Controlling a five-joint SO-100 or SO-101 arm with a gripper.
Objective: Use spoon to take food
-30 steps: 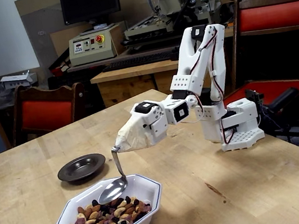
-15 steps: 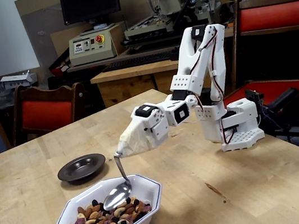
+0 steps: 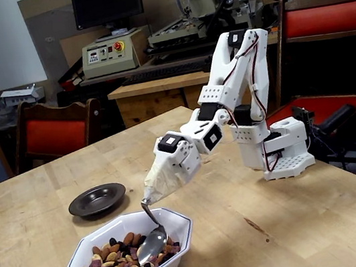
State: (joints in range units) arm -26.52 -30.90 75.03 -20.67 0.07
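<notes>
Pincer (image 3: pixel 147 201) grips the spoon (image 3: pixel 153 243) dipped into food (image 3: pixel 120 258) in the bowl (image 3: pixel 180 235), beside a dark saucer (image 3: pixel 98 200).

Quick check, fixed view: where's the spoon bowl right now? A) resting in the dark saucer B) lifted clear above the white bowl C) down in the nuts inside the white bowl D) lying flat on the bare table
C: the spoon hangs from the gripper with its tip down among the mixed nuts inside the white octagonal bowl; the dark saucer sits empty.
</notes>
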